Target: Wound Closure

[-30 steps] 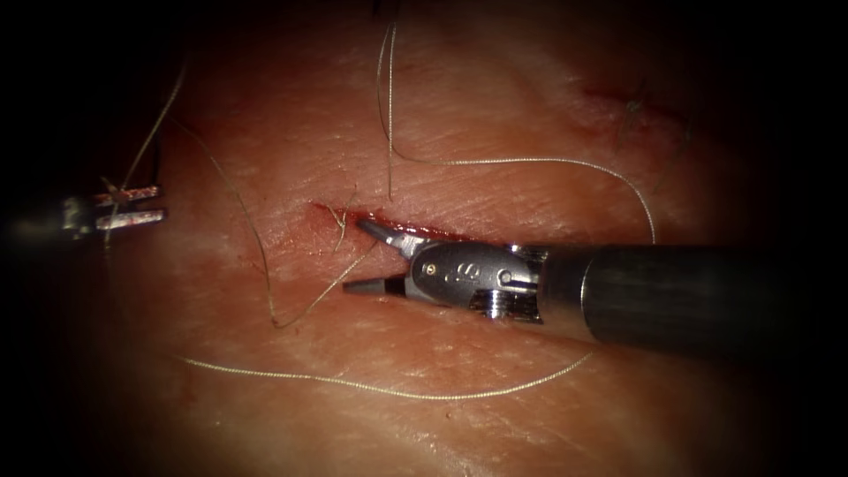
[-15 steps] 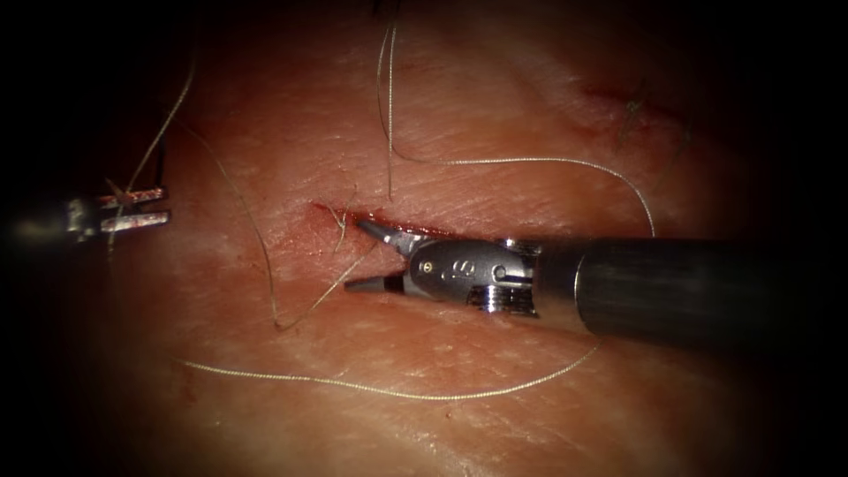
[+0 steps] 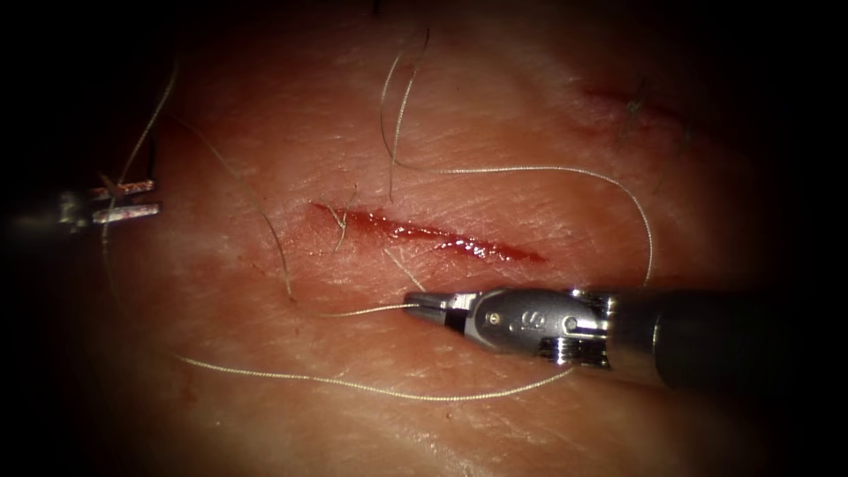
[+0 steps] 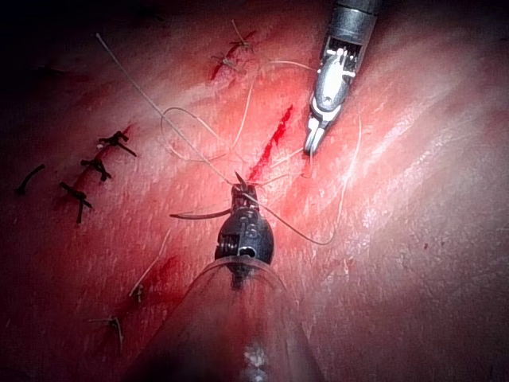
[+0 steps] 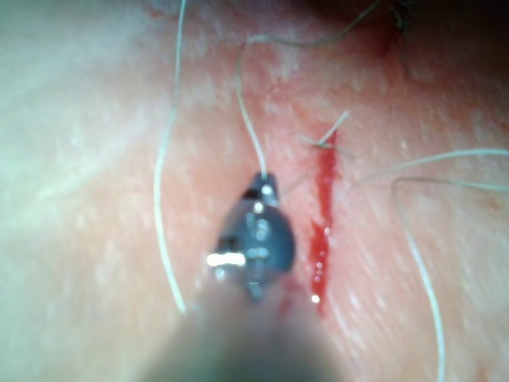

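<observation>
Your right steel needle driver [image 3: 415, 305]: jaws pinching the pale fine thread [image 3: 353, 312], below the red cut [image 3: 424, 234]. Your left driver [image 3: 132, 200], at the pink tissue's [image 3: 530, 415] left edge: clamps the dark curved needle [image 4: 199, 213], clear of tissue.

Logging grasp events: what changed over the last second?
The right end effector left the cut, where its jaws stood open, moved down to the near side, and shut on the thread. The left end effector stayed at far left, holding the needle clear of the tissue.
</observation>
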You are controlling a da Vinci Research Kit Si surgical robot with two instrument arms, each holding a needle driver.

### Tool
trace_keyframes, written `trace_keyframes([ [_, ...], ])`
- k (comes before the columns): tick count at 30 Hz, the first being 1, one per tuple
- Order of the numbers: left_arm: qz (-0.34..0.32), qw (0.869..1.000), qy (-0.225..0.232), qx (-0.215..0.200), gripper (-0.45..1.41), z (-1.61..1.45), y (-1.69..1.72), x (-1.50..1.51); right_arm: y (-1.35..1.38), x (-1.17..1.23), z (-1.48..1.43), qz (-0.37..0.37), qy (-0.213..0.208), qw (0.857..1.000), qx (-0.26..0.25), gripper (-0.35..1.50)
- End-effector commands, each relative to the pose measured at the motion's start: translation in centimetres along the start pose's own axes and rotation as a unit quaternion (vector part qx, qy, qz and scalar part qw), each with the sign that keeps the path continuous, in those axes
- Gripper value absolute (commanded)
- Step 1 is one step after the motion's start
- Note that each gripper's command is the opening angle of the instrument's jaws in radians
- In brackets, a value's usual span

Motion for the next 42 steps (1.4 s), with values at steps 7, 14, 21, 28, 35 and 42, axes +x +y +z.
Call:
trace_keyframes([
  [7,0.001,1.000,0.002,0.000,-0.45,0.06,0.24,-0.01,-0.84,0.44,-0.56,0.006,0.010,1.000,0.003,-0.35],
  [14,0.001,1.000,0.005,-0.002,-0.45,0.07,0.39,0.05,-1.32,0.84,-0.80,0.004,0.015,1.000,0.011,-0.35],
  [21,-0.001,1.000,0.010,-0.007,-0.45,0.14,0.44,-0.01,-1.25,1.05,-0.68,-0.003,0.025,1.000,0.003,0.59],
  [28,-0.002,1.000,0.006,-0.005,-0.45,-0.03,0.30,-0.13,-0.97,0.93,-0.83,0.009,0.037,0.999,-0.033,1.48],
  [35,-0.011,1.000,-0.005,0.007,-0.45,-0.25,0.18,-0.33,-0.64,0.67,-1.08,-0.001,0.033,0.999,-0.034,1.38],
  [42,-0.015,1.000,-0.011,0.014,-0.45,-0.32,0.11,-0.42,-0.02,0.38,-0.87,-0.008,0.024,0.999,-0.048,1.32],
])
